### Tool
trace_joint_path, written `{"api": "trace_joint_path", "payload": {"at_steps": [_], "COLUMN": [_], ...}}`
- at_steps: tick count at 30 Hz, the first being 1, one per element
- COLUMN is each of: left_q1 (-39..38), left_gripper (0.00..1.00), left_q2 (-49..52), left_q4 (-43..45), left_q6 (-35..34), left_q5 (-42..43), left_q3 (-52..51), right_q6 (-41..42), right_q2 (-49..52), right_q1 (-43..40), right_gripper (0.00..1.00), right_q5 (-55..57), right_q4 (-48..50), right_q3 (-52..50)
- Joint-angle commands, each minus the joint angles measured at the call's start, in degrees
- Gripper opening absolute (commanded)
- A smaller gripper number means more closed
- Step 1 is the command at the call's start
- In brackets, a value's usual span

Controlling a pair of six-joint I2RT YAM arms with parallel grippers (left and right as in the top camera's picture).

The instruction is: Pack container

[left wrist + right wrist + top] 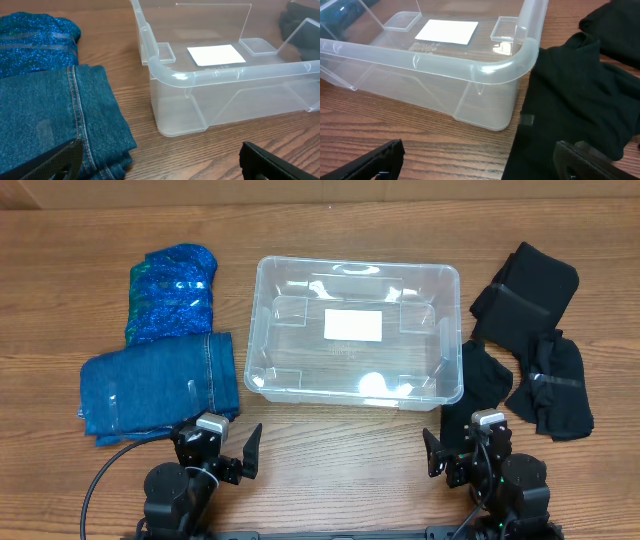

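Observation:
The clear plastic container (290, 383) stands at the table's middle, empty, with a white label on its base; it also shows in the left wrist view (210, 75) and the right wrist view (470, 67). Folded blue jeans (160, 385) lie left of it, with a sparkly blue garment (172, 290) behind them. Black garments (525, 295) lie right of it. My left gripper (222, 448) is open and empty near the front edge, beside the jeans (55, 115). My right gripper (462, 448) is open and empty, its right finger over a black garment (570, 110).
More black garments (555, 385) lie at the right. Bare wood shows in front of the container between the two grippers. A black cable (100, 480) curls at the front left.

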Motion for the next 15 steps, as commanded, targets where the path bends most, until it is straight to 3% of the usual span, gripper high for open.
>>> {"api": "trace_joint_path", "payload": {"at_steps": [1, 9, 12, 15], "left_q1": [0.33, 0.33, 0.33, 0.33], "left_gripper": [1.00, 1.00, 1.00, 1.00], "left_q2": [-0.70, -0.70, -0.35, 6.51], "left_q4": [0.20, 2.60, 1.90, -0.44], "left_q6": [1.51, 3.65, -6.32, -10.80], "left_q5": [-0.57, -2.10, -3.32, -8.55], "left_q3": [-0.17, -0.17, 1.07, 8.59], "right_q6": [0.24, 0.24, 0.24, 0.24], "right_q2": [-0.57, -0.57, -0.57, -0.57], "right_q1": [-0.15, -0.15, -0.15, -0.15], "right_gripper": [1.00, 1.00, 1.00, 1.00], "right_q5": [-0.52, -0.52, -0.52, -0.52], "right_q4": [-0.02, -0.02, 0.00, 0.00], "right_q3": [-1.01, -1.01, -1.01, -1.01]}}
